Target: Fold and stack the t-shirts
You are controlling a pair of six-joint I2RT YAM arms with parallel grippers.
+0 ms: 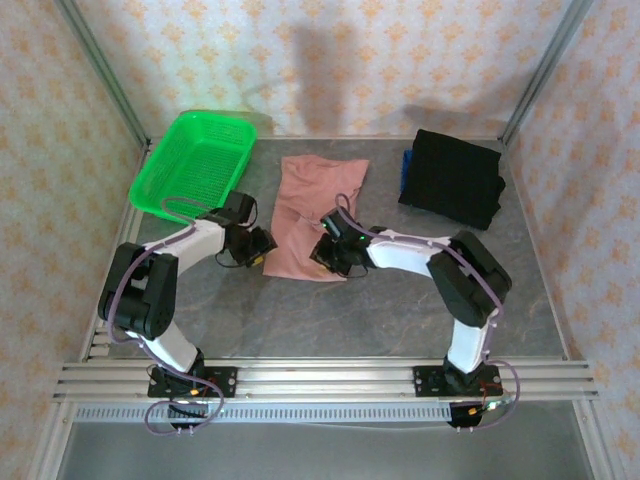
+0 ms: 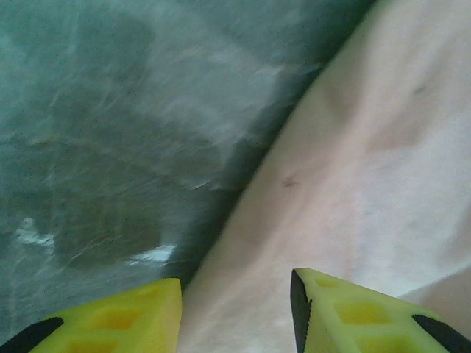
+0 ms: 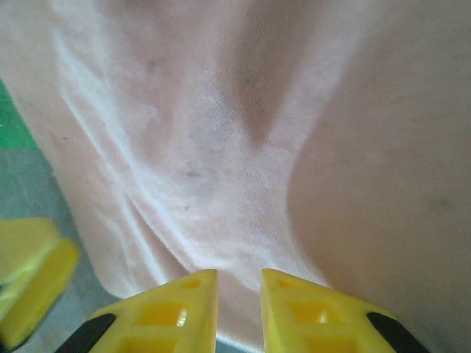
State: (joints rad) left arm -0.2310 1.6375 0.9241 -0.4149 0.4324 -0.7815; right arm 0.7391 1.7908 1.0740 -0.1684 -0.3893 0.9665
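Left pincer spread, right pincer barely parted, over pink shirt between basket and black shirt.

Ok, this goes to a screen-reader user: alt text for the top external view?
A dusty-pink t-shirt lies in the middle of the table, the left gripper at its near-left edge and the right gripper at its near-right corner. A green basket sits back left, a folded black t-shirt back right.

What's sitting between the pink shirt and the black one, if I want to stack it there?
Nothing visible. Between the pink shirt and the black shirt lies bare table. A blue edge peeks out at the black shirt's left side. The basket sits off to the left.
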